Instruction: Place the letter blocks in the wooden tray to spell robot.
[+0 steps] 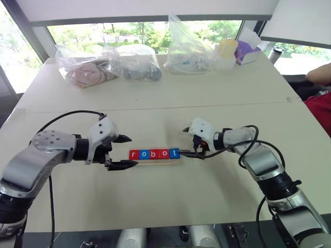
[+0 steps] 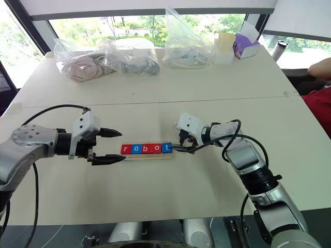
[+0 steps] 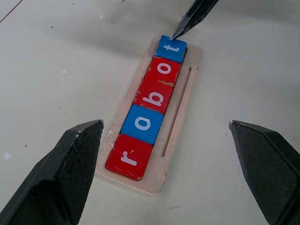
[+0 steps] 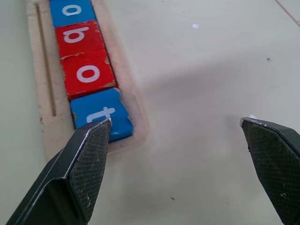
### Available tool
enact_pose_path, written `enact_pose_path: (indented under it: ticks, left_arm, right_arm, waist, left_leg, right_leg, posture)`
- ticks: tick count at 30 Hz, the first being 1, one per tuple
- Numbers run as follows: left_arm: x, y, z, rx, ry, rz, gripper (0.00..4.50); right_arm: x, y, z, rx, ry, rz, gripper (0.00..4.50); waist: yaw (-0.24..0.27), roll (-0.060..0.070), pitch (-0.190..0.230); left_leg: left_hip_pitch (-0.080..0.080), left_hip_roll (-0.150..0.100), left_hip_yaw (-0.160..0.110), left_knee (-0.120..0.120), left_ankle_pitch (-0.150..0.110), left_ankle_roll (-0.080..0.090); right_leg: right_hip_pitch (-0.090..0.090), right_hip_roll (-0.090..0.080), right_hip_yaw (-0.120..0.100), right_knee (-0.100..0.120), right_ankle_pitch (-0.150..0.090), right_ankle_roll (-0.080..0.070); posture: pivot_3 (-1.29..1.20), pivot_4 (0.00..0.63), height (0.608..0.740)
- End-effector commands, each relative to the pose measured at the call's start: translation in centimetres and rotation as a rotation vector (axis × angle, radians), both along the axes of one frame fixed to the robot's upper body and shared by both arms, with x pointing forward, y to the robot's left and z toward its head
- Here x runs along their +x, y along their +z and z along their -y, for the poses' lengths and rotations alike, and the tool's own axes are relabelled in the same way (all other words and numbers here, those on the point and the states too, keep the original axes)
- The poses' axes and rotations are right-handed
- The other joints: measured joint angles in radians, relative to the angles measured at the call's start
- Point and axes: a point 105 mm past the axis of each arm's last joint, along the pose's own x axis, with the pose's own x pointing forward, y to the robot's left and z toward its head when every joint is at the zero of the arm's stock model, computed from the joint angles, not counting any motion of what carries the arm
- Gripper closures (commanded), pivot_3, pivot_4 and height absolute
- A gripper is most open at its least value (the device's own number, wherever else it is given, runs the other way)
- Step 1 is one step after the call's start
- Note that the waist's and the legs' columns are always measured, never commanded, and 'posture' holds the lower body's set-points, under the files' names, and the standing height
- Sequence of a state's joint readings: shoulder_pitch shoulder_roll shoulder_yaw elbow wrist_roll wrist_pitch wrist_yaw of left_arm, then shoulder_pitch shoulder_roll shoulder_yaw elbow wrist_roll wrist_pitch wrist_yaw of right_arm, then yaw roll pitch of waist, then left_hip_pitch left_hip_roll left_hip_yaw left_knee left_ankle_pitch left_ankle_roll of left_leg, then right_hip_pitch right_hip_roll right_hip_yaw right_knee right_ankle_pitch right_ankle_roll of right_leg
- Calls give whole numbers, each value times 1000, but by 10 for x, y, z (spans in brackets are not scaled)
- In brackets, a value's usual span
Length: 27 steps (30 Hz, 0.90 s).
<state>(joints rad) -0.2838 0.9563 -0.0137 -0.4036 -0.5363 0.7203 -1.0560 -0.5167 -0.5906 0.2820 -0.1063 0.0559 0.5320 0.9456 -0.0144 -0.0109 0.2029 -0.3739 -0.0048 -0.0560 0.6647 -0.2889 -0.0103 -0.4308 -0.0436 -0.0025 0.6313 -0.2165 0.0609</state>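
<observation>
Spelling robot, five letter blocks, three red, two blue, fill one wooden tray mid-frame on a pale table by windows; left gripper and right gripper gape wide, empty.

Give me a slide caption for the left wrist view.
Five letter blocks spell robot in the wooden tray, seen between open fingers.

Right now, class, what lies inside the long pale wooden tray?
Inside the long pale wooden tray sit five flat square letter tiles: red r, blue o, red b, red o, blue t, edge to edge. A narrow groove runs beside them. The tray floor beneath the tiles is covered.
</observation>
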Motion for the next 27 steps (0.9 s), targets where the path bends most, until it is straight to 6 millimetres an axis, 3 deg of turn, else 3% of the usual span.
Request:
enact_pose_path:
  ticks: [1, 16, 23, 27]
  left_arm:
    - [-2, 9, -2, -2, 3, 29, 0]
    - [0, 10, -1, -1, 5, 34, 0]
    - [-1, 10, -2, 2, 10, 33, 0]
    - [-1, 14, -7, -26, 43, 40, 0]
  right_arm:
    - [-2, 16, 6, 10, -9, 55, 32]
    - [-11, -2, -8, 24, 20, 6, 32]
    - [-8, -2, -9, 25, 19, 9, 32]
    - [1, 13, 4, 25, -36, 63, 32]
  waist:
    - [1, 0, 0]
    - [-1, 0, 0]
    - [-1, 0, 0]
    - [-1, 0, 0]
  left_leg:
    - [0, 0, 0, 0, 0, 0]
    - [0, 0, 0, 0, 0, 0]
    - [0, 0, 0, 0, 0, 0]
    - [0, 0, 0, 0, 0, 0]
  right_leg:
    - [0, 0, 0, 0, 0, 0]
    - [0, 0, 0, 0, 0, 0]
    - [0, 0, 0, 0, 0, 0]
    - [0, 0, 0, 0, 0, 0]
  posture:
    - [0, 150, 740]
    - [0, 150, 740]
    - [0, 150, 740]
    - [0, 150, 740]
